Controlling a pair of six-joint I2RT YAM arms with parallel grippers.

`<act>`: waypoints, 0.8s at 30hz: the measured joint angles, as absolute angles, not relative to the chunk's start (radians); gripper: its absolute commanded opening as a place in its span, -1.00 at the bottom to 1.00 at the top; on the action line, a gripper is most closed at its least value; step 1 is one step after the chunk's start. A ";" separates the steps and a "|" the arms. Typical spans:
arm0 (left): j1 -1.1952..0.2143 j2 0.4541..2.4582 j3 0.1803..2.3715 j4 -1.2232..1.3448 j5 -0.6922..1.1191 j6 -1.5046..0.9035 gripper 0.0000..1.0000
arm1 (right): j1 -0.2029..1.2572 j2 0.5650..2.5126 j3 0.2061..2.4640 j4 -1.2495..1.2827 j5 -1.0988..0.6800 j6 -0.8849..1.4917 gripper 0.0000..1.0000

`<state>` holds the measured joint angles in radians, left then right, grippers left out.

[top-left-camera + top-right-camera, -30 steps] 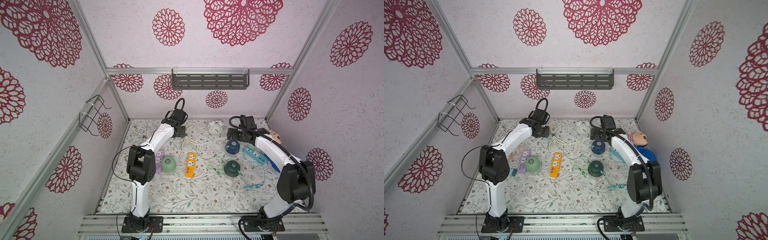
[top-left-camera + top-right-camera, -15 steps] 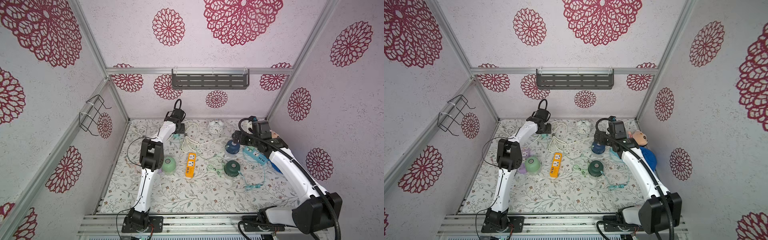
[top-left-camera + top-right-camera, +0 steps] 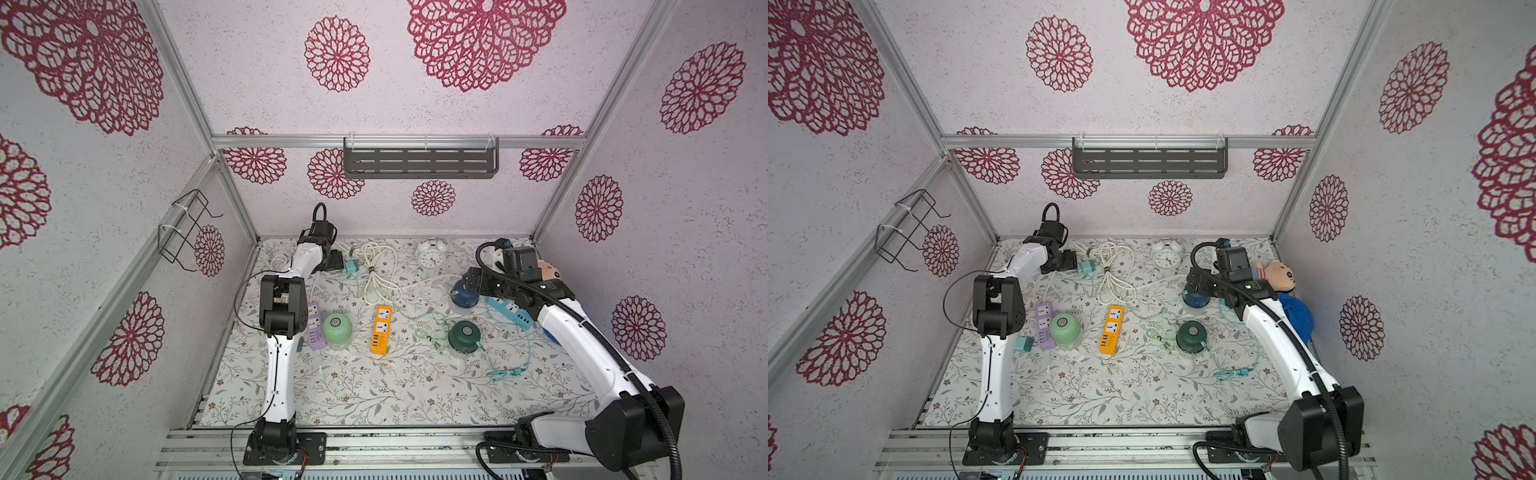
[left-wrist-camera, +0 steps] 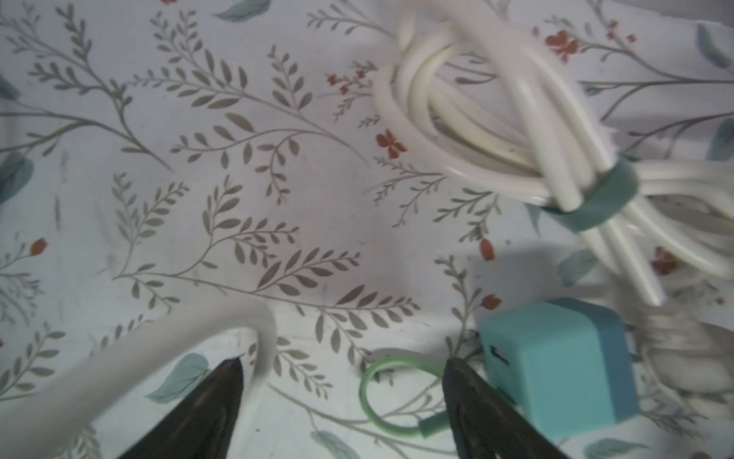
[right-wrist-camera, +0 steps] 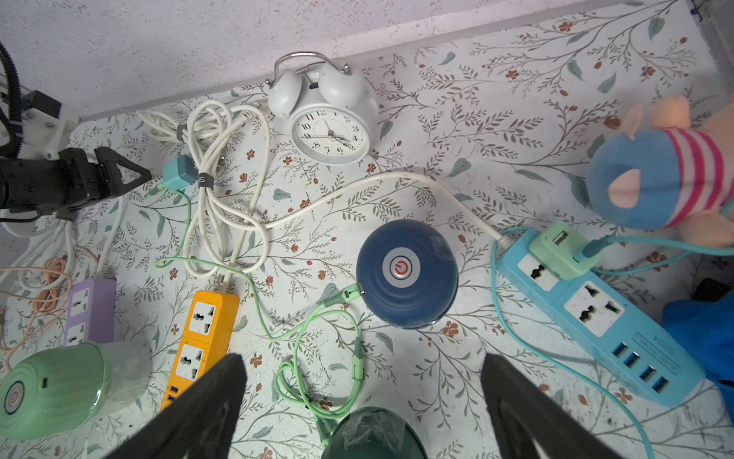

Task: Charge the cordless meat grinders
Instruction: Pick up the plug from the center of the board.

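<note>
Jaws of left tool (image 4: 342, 361) apart, empty, teal charger block (image 4: 556, 365) just beside one finger (image 4: 484, 413). Right tool (image 5: 361, 357) spread wide near navy grinder (image 5: 405, 274); mint green grinder (image 3: 337, 328) and dark green grinder (image 3: 464, 332) nearer front. Grip block across flat sides, clear of green cable (image 4: 362, 391).

Navy grinder (image 5: 406, 274), orange pwr strip (image 3: 381, 330) — floral mat (image 3: 374, 395).

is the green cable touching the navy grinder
Touching. The right wrist view shows the green cable ending in a plug that sits against the side of the navy grinder, with no gap between them.
</note>
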<state>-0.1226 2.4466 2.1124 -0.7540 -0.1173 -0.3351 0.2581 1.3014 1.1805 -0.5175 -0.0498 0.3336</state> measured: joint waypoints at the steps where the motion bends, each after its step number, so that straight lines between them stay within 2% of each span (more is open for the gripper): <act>1: -0.126 2.445 2.111 -0.745 -0.108 -0.332 0.69 | 0.258 1.301 1.179 -0.516 -0.051 0.334 0.92; 9: -0.141 2.357 1.869 -0.567 0.003 -0.255 0.96 | 0.258 1.301 1.164 -0.516 -0.057 0.334 0.91; 16: -0.166 2.329 1.865 -0.534 0.017 -0.149 0.97 | 0.258 1.301 1.164 -0.520 -0.058 0.334 0.91; 24: -0.200 2.217 1.737 -0.438 0.060 -0.130 0.98 | 0.259 1.306 1.164 -0.522 -0.077 0.338 0.87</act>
<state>-0.1997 2.2173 1.7374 -0.4381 0.0605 -0.1299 0.2588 1.3060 1.1637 -0.5217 -0.0769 0.3378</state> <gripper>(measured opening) 0.988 0.948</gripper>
